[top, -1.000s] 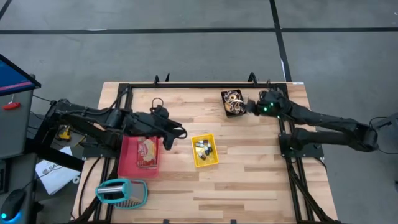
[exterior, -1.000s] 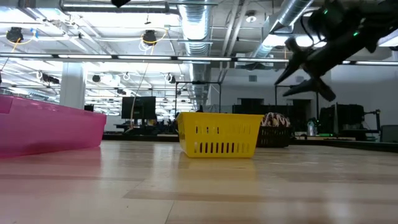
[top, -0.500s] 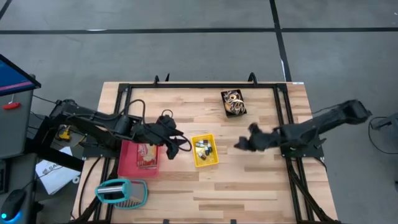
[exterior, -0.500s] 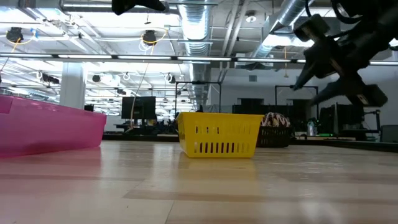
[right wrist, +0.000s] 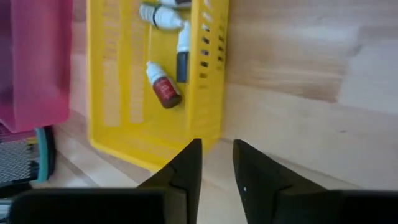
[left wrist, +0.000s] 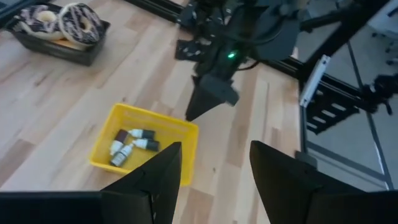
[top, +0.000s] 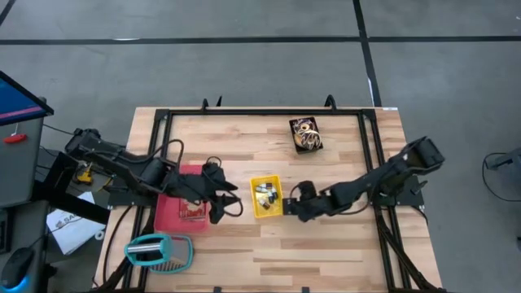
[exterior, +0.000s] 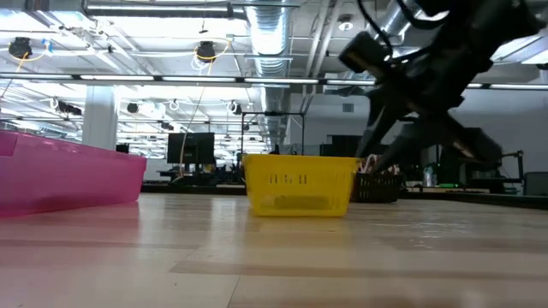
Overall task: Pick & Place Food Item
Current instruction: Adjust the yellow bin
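Risk, as we judge it: our right gripper (top: 291, 205), fingers narrowly parted and empty beside the yellow basket (top: 267, 197), could shove it, while the doughnuts (top: 305, 134) sit well beyond.

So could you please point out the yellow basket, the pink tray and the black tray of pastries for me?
yellow basket (top: 281, 211): high view, its front right rim.
pink tray (top: 168, 213): high view, bare floor by its left wall.
black tray of pastries (top: 316, 143): high view, its right rim.
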Motion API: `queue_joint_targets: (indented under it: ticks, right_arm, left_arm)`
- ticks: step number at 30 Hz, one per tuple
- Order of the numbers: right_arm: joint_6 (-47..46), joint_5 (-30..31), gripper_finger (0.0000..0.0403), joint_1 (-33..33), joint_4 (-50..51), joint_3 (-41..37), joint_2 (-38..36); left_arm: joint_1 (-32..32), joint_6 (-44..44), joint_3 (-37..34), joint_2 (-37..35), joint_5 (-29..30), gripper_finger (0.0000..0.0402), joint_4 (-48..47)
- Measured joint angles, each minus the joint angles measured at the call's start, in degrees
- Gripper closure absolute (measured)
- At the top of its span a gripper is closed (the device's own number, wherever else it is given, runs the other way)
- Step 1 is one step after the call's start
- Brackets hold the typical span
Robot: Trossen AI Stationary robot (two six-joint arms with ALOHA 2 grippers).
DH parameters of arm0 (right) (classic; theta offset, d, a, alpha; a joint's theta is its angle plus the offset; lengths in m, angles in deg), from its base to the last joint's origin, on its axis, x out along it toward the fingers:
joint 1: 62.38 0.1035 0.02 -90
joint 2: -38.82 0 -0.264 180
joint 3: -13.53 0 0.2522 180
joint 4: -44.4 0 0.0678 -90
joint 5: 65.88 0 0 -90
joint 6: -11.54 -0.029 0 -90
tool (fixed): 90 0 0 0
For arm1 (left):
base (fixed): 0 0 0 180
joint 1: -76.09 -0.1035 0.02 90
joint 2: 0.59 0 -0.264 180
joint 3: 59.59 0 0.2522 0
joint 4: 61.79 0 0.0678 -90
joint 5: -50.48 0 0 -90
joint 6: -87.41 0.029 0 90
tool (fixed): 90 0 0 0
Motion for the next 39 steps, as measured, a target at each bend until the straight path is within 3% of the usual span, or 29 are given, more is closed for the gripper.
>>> queue_joint_targets:
  ticks: [8, 17, 22, 31, 39]
  right_arm:
    - [0.09, -0.63, 0.0331, 0.42, 0.13, 5.91, 6.37]
    - [-0.96, 0.78, 0.0331, 1.16, 3.63, 8.29, 6.45]
    - [-4.57, 5.30, 0.0331, 1.44, 5.91, 8.29, 5.92]
    - [-4.73, 7.13, 0.0331, -3.06, 11.45, 8.27, 6.08]
    - [3.32, 6.72, 0.0331, -9.97, 8.95, 8.27, 6.08]
  left_arm:
    - [5.14, -0.87, 0.00, 0.00, 1.87, 0.0215, -0.10]
    - [7.72, -0.88, 0.00, 0.00, 3.61, 0.0215, -0.51]
    - [7.72, 0.10, 0.00, 0.00, 4.10, 0.0215, -0.48]
    - [7.72, 1.47, 0.00, 0.02, 4.24, 0.0215, -0.16]
    - [7.70, 1.43, 0.00, 0.02, 4.58, 0.0215, 0.09]
